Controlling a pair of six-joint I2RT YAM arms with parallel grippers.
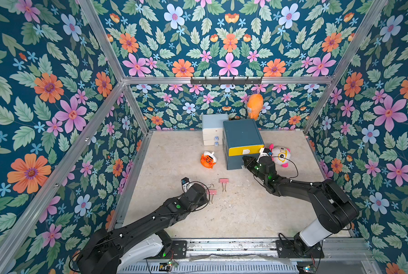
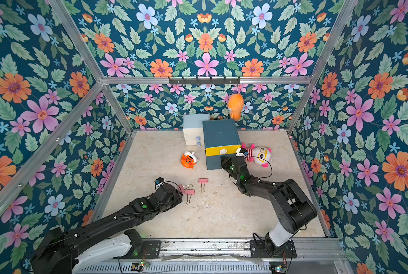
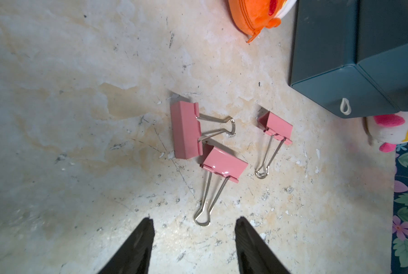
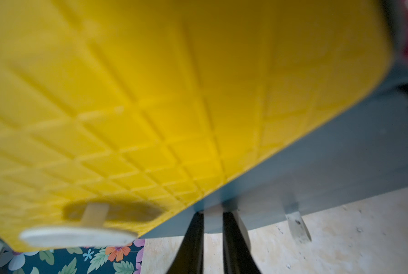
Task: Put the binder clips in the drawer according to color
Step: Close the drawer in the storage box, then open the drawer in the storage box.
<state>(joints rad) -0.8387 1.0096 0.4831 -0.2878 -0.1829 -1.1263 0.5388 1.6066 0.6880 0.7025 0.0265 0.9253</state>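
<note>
Three clips [image 3: 224, 163] lie on the bench [image 1: 222, 213] before the drawer [image 1: 242, 135], unstowed. Left gripper [image 3: 194, 220] released; right gripper [image 4: 213, 213] is beside a pull [image 4: 212, 218].

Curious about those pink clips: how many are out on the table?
3. One clip and a second lie close together ahead of the left pincer; the third lies apart, nearer the teal cabinet. Others may be hidden.

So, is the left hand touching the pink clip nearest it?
Apart. The left wrist view shows the open left hand short of the nearest pink clip, with bare table between each finger and its wire loop.
</note>
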